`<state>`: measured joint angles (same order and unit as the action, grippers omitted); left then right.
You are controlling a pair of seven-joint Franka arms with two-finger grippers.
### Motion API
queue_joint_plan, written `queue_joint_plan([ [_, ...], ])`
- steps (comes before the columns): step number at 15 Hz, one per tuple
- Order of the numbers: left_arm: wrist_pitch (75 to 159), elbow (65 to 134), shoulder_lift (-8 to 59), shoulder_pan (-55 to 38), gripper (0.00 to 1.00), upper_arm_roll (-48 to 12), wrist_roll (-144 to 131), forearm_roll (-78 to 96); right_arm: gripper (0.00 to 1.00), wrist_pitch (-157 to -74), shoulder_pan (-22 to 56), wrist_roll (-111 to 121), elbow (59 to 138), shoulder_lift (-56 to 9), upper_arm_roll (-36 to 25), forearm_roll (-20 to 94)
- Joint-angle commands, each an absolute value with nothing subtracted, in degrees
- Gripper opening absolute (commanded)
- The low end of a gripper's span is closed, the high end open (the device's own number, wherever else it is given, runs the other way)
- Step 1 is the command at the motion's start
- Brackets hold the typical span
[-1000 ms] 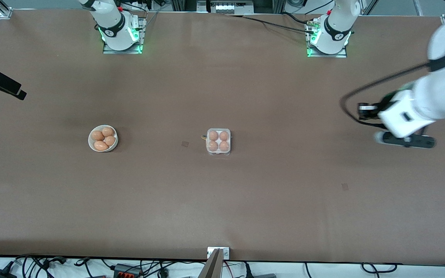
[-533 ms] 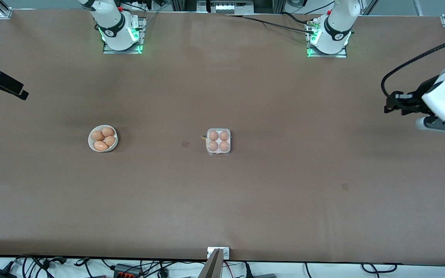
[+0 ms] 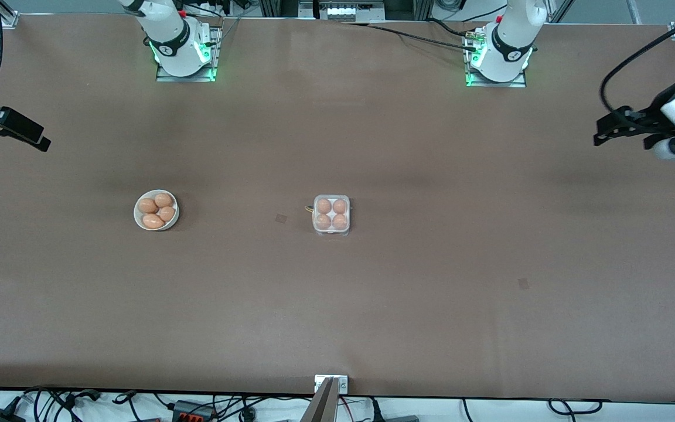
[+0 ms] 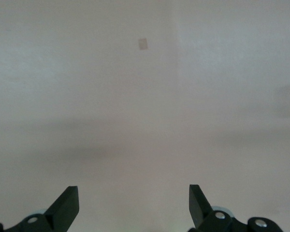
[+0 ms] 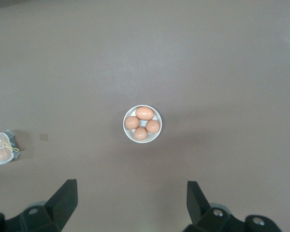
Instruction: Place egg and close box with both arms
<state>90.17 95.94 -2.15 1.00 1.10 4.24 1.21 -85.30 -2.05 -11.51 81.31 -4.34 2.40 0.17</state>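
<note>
The box is seen near the middle of the table, well apart from both grippers and roughly between them. Its clear lid is down over the tray, and all four cells are filled with orange-brown eggs; which of them is the task's egg cannot be told, as the four look alike. In the right wrist view only an edge of the box is caught, with two of its eggs visible through the plastic.

A round white bowl is set toward the right arm's end of the table, level with the box. Four more eggs are held in it, packed closely together. In the right wrist view the bowl is seen ahead of the right gripper's fingers, well away from them.

The left gripper is held in the air over the bare table at the left arm's end, with its white wrist reaching in from the edge of the front view. Its fingers are spread wide apart, and nothing is held between them.

The right gripper is held over the table's edge at the right arm's end. Its fingers are likewise wide apart and empty.
</note>
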Motion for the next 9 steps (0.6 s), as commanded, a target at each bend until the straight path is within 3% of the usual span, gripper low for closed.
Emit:
queue_joint_plan([
  [1,90.44,93.79,-2.20,1.32,1.00,1.23,4.57,2.55,1.00,-84.90,-2.37,-10.37,81.04,-4.39,2.37,-0.09],
  [9,89.91,91.93,-1.05,1.05,1.00,1.14,4.83,2.46,1.00,-84.90,-2.37,-10.11,81.04,-4.31,2.11,-0.09],
])
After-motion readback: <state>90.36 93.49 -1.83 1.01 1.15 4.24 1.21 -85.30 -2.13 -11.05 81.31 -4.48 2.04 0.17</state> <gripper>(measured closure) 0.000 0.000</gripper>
